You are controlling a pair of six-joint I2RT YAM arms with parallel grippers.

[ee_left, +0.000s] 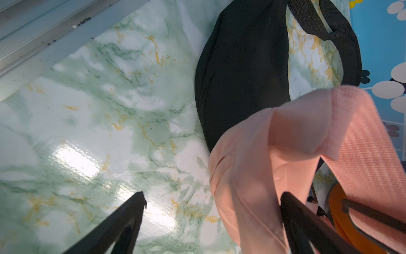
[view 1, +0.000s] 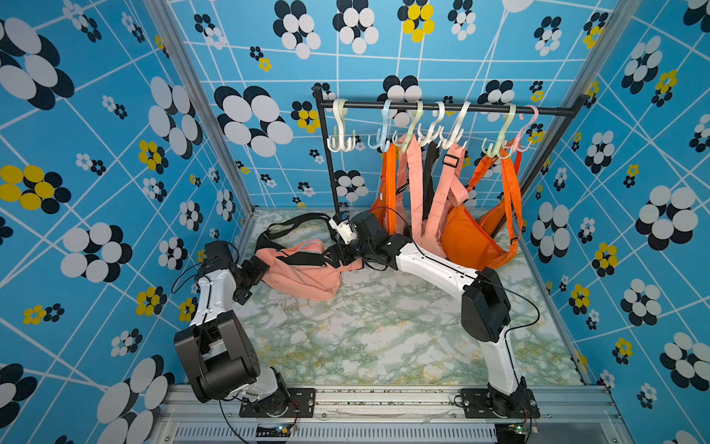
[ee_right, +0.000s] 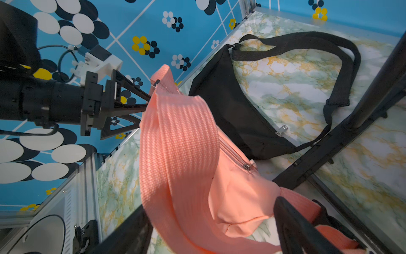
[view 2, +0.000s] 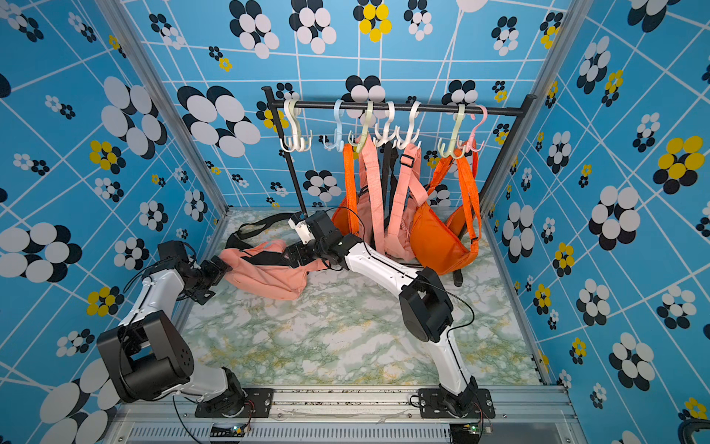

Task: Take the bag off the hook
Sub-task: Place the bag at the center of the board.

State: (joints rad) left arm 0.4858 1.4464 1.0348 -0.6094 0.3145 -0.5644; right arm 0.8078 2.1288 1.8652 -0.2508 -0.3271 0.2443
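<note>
A pink bag [view 1: 303,275] [view 2: 265,275] lies slumped on the marble table, off the hooks [view 1: 340,130]. My left gripper [view 1: 256,273] [ee_left: 214,195] is at the bag's left end, open, with the bag's edge [ee_left: 252,176] between its wide jaws. At the bag's right end my right gripper [view 1: 333,256] [ee_right: 211,206] stands open too. The bag's pink strap [ee_right: 175,136] and body [ee_right: 237,198] hang loosely between its fingers. The left gripper [ee_right: 140,105] shows in the right wrist view, touching the strap's far end.
A black bag [ee_right: 230,110] [ee_left: 241,66] with its strap [view 1: 292,223] lies on the table behind the pink one. The black rack [view 1: 442,107] at the back carries several hooks; orange bags [view 1: 468,238] and another pink bag [view 1: 434,215] hang from them.
</note>
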